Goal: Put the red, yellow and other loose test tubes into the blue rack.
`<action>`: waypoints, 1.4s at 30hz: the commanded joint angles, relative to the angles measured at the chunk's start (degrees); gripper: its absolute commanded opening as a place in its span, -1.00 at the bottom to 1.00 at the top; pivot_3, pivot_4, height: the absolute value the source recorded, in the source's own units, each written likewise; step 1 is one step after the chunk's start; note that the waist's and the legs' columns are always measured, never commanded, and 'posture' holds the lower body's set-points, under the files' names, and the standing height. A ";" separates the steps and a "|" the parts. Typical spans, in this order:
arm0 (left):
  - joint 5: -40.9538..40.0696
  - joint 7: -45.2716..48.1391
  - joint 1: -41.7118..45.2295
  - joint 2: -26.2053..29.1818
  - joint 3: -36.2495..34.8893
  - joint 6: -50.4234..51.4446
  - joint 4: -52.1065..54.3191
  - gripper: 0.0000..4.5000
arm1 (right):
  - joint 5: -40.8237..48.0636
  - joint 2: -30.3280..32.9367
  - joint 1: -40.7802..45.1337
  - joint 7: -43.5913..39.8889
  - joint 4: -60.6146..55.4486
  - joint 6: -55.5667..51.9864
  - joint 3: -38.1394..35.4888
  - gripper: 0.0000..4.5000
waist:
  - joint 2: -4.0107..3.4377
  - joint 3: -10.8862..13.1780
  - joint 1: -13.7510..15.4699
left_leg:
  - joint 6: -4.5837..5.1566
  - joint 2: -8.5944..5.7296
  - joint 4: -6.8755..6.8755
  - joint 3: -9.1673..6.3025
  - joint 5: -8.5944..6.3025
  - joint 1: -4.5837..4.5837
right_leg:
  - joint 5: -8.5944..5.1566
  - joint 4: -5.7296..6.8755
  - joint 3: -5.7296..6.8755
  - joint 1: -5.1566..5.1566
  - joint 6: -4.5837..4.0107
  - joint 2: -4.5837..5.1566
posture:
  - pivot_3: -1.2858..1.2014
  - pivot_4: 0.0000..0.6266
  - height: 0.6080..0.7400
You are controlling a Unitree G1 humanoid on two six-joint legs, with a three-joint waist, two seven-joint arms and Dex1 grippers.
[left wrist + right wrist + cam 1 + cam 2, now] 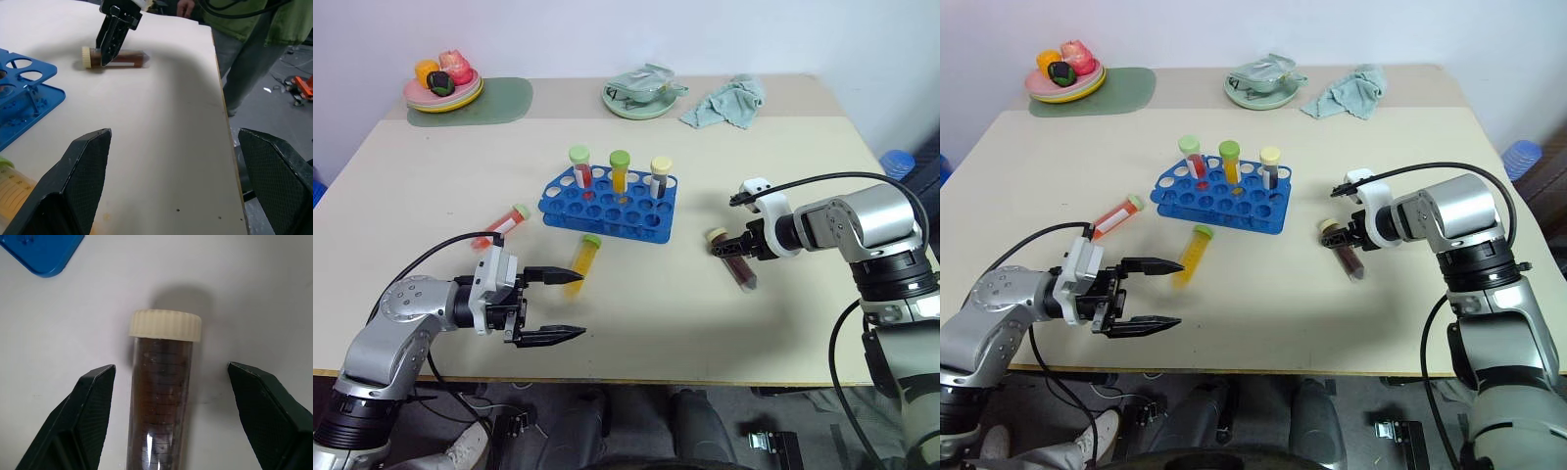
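The right gripper (pixel 736 247) hangs with its fingers spread wide astride the brown tube (pixel 161 396), which lies flat on the table (pixel 783 137) at about four o'clock from the blue rack (pixel 610 205), cap toward the rack. To grip well, drop lower, keep the tube centred between the fingers, and close just below the cap. The left gripper (pixel 555 305) is also wide open and empty, near the yellow tube (pixel 583 261); the red tube (pixel 503 225) lies at eight o'clock from the rack.
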State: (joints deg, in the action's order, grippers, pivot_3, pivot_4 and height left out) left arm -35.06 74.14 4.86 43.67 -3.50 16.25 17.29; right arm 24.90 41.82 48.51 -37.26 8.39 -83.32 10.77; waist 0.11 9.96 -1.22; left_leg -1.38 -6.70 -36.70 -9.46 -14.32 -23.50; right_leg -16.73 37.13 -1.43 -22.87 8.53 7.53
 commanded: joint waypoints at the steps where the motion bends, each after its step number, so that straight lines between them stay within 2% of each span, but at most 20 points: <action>1: -0.98 -0.20 -0.18 0.58 -1.02 0.29 2.08 0.90 | -0.66 -2.04 1.70 0.94 1.09 1.21 -1.11 0.54 | 0.00 0.00 -0.11 | -0.01 0.02 0.00 0.01 0.00 0.01 | 0.01 0.00 0.00 0.00 -0.02 -0.02 | 0.03 -0.52 1.00; 3: -1.04 -0.14 -0.27 0.61 -1.11 0.45 2.11 0.91 | -1.07 -2.99 1.74 1.50 1.11 1.44 -1.33 0.28 | 0.00 0.00 -0.19 | -0.03 0.08 0.00 0.02 0.02 0.01 | 0.04 0.00 -0.01 0.00 -0.06 -0.09 | 0.03 -0.52 1.00; 5: -1.01 -0.05 -0.22 0.65 -1.16 0.52 1.98 0.91 | -1.46 -3.91 1.71 2.00 1.05 1.58 -1.53 -0.12 | -0.01 0.00 -0.21 | -0.04 0.14 0.01 0.03 0.02 0.01 | 0.05 0.00 -0.03 -0.03 -0.08 -0.14 | 0.03 -0.52 1.00; 7: -0.98 0.00 -0.16 0.69 -1.17 0.58 1.87 0.91 | -1.65 -4.54 1.59 2.26 0.99 1.67 -1.66 -0.12 | -0.01 0.00 -0.12 | -0.06 0.17 0.07 0.04 0.04 0.01 | 0.06 0.01 -0.04 -0.07 -0.08 -0.16 | 0.03 -0.52 1.00; 10: -1.01 0.01 -0.21 0.72 -1.19 0.63 1.90 0.91 | -1.82 -4.92 1.24 2.71 0.32 1.97 -1.84 -0.45 | -0.01 0.00 -0.12 | -0.08 0.17 0.07 0.04 0.04 0.01 | 0.07 0.00 -0.04 -0.08 -0.11 -0.17 | 0.03 -0.52 1.00; 13: -1.05 -0.03 -0.20 0.76 -1.25 0.70 1.91 0.91 | -2.05 -5.42 0.71 3.64 -0.71 3.13 -3.09 -0.45 | -0.01 0.00 -0.09 | -0.10 0.19 0.12 0.05 0.06 0.01 | 0.08 0.00 -0.06 -0.12 -0.12 -0.18 | 0.03 -0.52 1.00; 17: -1.31 -0.42 -0.73 0.83 -1.70 0.84 2.25 0.91 | 0.49 -6.47 0.04 3.31 -4.93 4.50 -8.81 -0.45 | -0.02 0.01 0.11 | -0.14 0.19 0.21 0.09 0.08 0.00 | 0.08 0.01 -0.10 -0.20 -0.13 -0.18 | 0.03 -0.52 1.00; 21: -1.62 -1.78 -1.99 0.18 -2.29 0.86 2.45 0.91 | 12.55 -14.91 -1.31 -1.04 -12.65 11.91 -24.45 -0.45 | -0.03 0.02 0.01 | -0.23 0.23 0.46 0.12 0.14 0.00 | 0.09 0.01 -0.12 -0.34 -0.14 -0.18 | 0.03 -0.52 1.00; 24: -1.62 -3.51 -2.13 -0.68 -2.62 0.85 1.71 0.91 | 16.92 -20.78 -2.88 -1.78 -16.16 19.38 -29.48 -0.45 | -0.02 0.01 0.10 | -0.29 0.39 0.55 0.12 0.18 0.00 | 0.13 0.02 -0.12 -0.40 -0.20 -0.32 | 0.03 -0.52 1.00; 28: -0.89 -5.08 -1.52 -1.95 -2.74 0.06 -0.40 0.91 | 15.82 -28.18 -5.28 0.50 -15.47 33.85 -30.62 -0.45 | 0.00 -0.01 0.25 | -0.33 0.41 0.48 0.11 0.20 0.02 | 0.18 0.02 -0.11 -0.35 -0.28 -0.36 | 0.03 -0.52 1.00; 31: -0.82 -5.48 -1.14 -2.34 -2.87 0.00 -1.05 0.91 | 12.40 -32.11 -6.74 0.86 -12.46 45.04 -28.78 -0.45 | -0.02 0.00 0.04 | -0.51 0.44 0.51 0.11 0.31 0.03 | 0.21 0.09 -0.12 -0.41 -0.32 -0.40 | 0.03 -0.52 1.00; 36: -1.07 -5.86 -2.25 -1.86 -3.82 0.34 -0.81 0.91 | 2.97 -38.33 -12.28 -5.11 -4.82 69.38 -20.46 -0.45 | -0.03 -0.01 -0.84 | -0.75 0.52 0.58 0.15 0.44 0.03 | 0.21 0.15 -0.13 -0.51 -0.32 -0.46 | 0.03 -0.52 1.00; 42: -2.16 -6.13 -5.09 -0.55 -6.51 1.20 1.04 0.91 | 0.44 -43.12 -14.42 -8.76 4.50 85.49 -17.87 -0.45 | -0.09 0.03 -1.99 | -0.94 0.61 0.63 0.13 0.55 0.05 | 0.23 0.23 -0.15 -0.58 -0.37 -0.58 | 0.03 -0.52 1.00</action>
State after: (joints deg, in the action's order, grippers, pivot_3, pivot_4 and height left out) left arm -35.78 68.23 0.33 42.31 -7.74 17.25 16.57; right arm 25.61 -0.68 33.14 -44.93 12.81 -2.99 -7.15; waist 0.02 9.99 -3.21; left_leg -2.32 -6.07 -36.06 -9.34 -13.76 -23.45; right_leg -16.50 37.37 -1.59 -23.45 8.15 6.93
